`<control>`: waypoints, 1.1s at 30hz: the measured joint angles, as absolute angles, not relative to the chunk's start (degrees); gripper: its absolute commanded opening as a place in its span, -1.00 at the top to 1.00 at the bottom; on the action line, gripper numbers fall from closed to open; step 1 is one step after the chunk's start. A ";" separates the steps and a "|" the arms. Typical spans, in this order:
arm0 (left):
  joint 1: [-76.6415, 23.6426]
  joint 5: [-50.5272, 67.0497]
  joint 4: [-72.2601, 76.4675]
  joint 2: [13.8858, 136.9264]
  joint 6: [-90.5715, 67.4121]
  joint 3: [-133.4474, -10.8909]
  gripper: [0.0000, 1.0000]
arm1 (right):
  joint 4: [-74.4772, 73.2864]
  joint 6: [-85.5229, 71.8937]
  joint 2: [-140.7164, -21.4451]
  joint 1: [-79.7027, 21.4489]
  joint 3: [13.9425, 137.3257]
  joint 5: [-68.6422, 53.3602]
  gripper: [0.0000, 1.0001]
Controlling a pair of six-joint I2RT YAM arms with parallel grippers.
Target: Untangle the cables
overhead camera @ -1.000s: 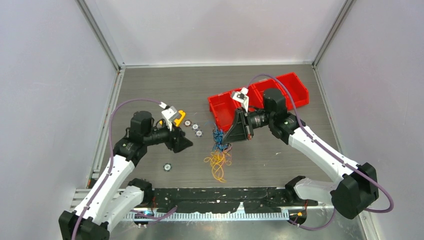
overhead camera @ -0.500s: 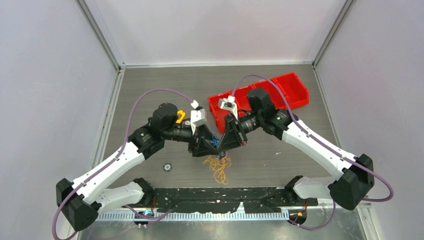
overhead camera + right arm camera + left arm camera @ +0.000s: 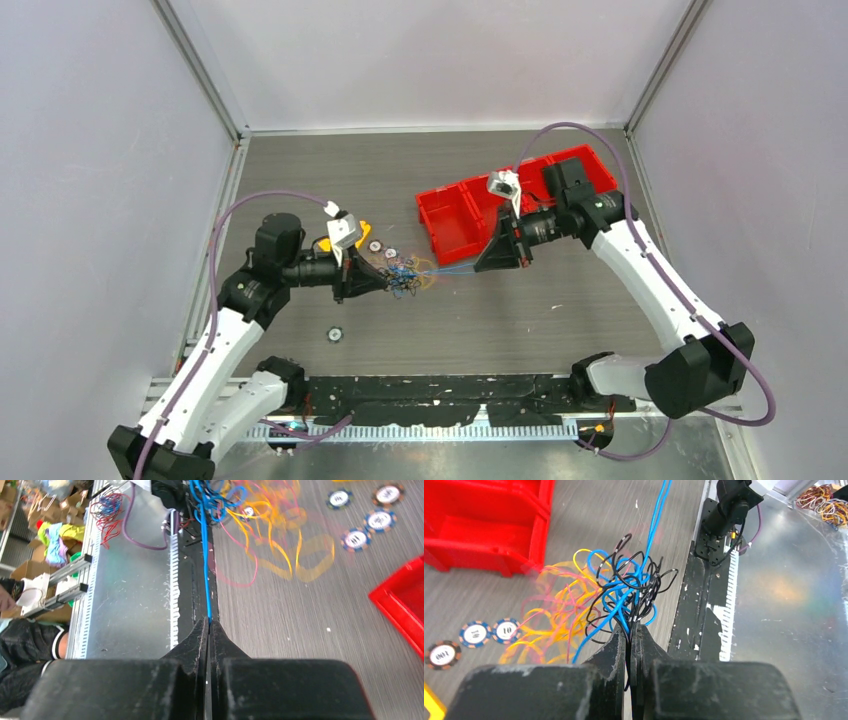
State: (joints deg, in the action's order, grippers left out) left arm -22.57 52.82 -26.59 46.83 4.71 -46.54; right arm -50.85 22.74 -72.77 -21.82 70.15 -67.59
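The cables (image 3: 406, 277) are a small tangle of blue, black, yellow and pink wires, bunched at the tip of my left gripper (image 3: 386, 283). In the left wrist view the left gripper (image 3: 630, 626) is shut on black and blue cables (image 3: 629, 580), and yellow and pink loops (image 3: 554, 615) hang blurred to the left. One blue cable (image 3: 452, 271) runs taut from the tangle to my right gripper (image 3: 479, 268). In the right wrist view the right gripper (image 3: 208, 621) is shut on that blue cable (image 3: 205, 555).
A divided red tray stands behind the right gripper. Round chips (image 3: 375, 246) lie by the left gripper and one chip (image 3: 334, 334) lies nearer the front. A yellow piece (image 3: 362, 227) sits behind the left wrist. A black strip (image 3: 450, 395) lines the near edge.
The left gripper reached in to the tangle, shut on it and drew back left. The right gripper moved right. The tangle had hung from the right gripper and a blue cable now stretches between them.
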 measured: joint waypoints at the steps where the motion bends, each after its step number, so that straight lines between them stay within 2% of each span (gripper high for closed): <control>1: -21.61 53.10 -27.49 46.72 4.67 -46.35 1.00 | -52.49 23.99 -72.77 -20.43 70.15 -67.31 0.89; 2: -21.04 53.45 -27.97 46.89 4.34 -46.11 1.00 | -54.11 25.10 -72.77 -19.14 70.15 -66.83 0.86; 4: -20.69 54.33 -27.70 47.51 1.74 -45.25 1.00 | -55.51 25.71 -72.71 -18.15 70.13 -65.63 0.21; 5: -20.71 54.81 -26.79 47.62 -0.34 -44.53 1.00 | -54.76 24.67 -72.49 -18.11 69.80 -65.08 -0.42; 6: -20.71 54.98 -25.76 47.62 -2.87 -43.81 1.00 | -52.71 23.40 -71.75 -18.22 68.71 -63.92 -0.66; 7: -20.78 55.07 -24.25 47.68 -5.52 -43.03 1.00 | -50.92 20.93 -70.85 -18.41 67.51 -63.09 -0.98; 11: -22.11 55.05 -17.32 49.43 -15.73 -42.06 1.00 | -39.62 11.22 -65.95 -22.50 60.51 -57.54 -0.91; 13: -23.38 54.85 -14.04 50.63 -19.70 -42.04 1.00 | -34.50 5.85 -65.73 -27.62 59.75 -54.94 -0.90; 15: -24.88 54.39 -11.09 51.86 -23.29 -42.04 1.00 | -29.02 2.07 -67.02 -31.73 59.79 -53.36 -0.92; 16: -25.61 53.98 -9.76 52.49 -25.04 -42.04 1.00 | -26.79 0.21 -68.07 -33.82 60.03 -52.47 -1.00; 17: -26.09 53.84 -8.56 53.12 -26.65 -42.02 1.00 | -25.19 -1.13 -69.32 -35.51 60.55 -51.35 -0.93; 19: -26.70 53.74 -6.17 54.11 -29.58 -41.85 1.00 | -22.72 -3.05 -72.16 -37.82 62.06 -48.69 -0.48; 20: -26.79 53.65 -5.43 54.28 -30.63 -41.78 1.00 | -22.02 -3.25 -73.17 -38.35 62.63 -47.57 0.17; 22: -26.76 53.47 -3.99 54.08 -32.51 -41.56 1.00 | -20.73 -3.29 -74.63 -39.05 63.22 -44.75 0.80; 24: -26.44 52.51 -3.38 53.49 -33.06 -41.23 1.00 | -20.88 -3.60 -74.76 -39.31 63.22 -42.50 0.88; 28: -24.12 51.44 -6.79 51.79 -30.81 -40.84 1.00 | -21.15 -2.20 -74.17 -39.75 63.22 -39.07 0.89; 33: -19.22 49.84 -22.39 48.73 -16.62 -44.36 1.00 | -24.18 1.93 -70.98 -36.10 62.76 -36.01 0.89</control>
State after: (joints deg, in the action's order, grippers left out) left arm -19.22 49.84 -22.39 48.73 -16.62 -44.36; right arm -24.18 1.93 -70.98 -36.10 62.76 -36.01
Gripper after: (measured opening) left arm 0.026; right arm 0.080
